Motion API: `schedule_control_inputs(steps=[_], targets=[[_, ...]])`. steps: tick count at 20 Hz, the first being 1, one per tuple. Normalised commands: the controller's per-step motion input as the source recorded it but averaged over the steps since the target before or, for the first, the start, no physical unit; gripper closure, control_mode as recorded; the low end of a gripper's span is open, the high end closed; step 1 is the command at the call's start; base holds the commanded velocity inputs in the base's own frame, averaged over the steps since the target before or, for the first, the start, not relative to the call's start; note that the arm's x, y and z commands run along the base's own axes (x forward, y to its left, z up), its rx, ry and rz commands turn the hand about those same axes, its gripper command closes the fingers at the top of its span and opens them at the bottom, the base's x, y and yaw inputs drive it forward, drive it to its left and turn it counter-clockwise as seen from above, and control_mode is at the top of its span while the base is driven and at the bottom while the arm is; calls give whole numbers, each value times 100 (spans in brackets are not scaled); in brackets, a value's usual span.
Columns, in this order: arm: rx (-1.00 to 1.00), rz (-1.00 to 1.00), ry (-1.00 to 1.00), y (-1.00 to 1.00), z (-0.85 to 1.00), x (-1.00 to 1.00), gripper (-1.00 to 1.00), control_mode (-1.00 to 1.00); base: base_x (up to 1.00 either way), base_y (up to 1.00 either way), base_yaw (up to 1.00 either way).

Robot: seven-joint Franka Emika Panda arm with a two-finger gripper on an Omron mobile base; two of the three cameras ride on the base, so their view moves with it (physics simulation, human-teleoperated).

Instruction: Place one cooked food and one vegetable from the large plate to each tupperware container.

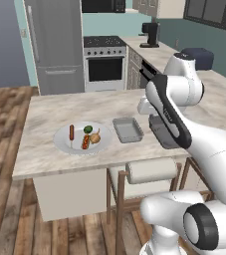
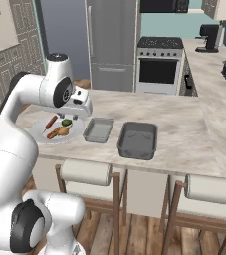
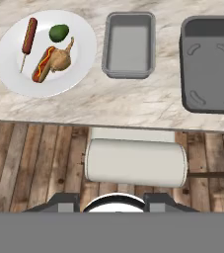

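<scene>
The large plate is seen on the marble surface, near its front edge; all four foods lie on it. The sausage on a stick is laid toward the plate's left in the hand view; the dark-green vegetable sits just beside it, apart from it; the hot dog in a bun lies below these, touched by the tan onion-like bulb at its side. The light grey tray is set just beside the plate, with nothing in it; the darker grey tray stands further along, near the first but apart from it, likewise holding nothing.

The gripper is carried above the front of the surface, over the plate's side in the right base view, touching none of the foods; whether the jaws are apart or together cannot be told from these views, and nothing is seen between them.

A padded stool is placed under the surface's edge, on a wooden floor; a steel oven and a fridge are seen behind.
</scene>
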Motion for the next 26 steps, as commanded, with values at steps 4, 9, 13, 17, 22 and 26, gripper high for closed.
schedule_control_inputs(steps=[4,9,13,17,22,26], targets=[[0,0,0,0,0,0,-100,100,5,0,0],[0,0,0,0,0,0,-100,100,26,8,0],[0,0,0,0,0,0,-100,100,33,11,0],[0,0,0,0,0,0,-100,100,55,26,-1],[0,0,0,0,0,0,-100,100,51,19,-1],[0,0,0,0,0,0,-100,100,19,4,0]])
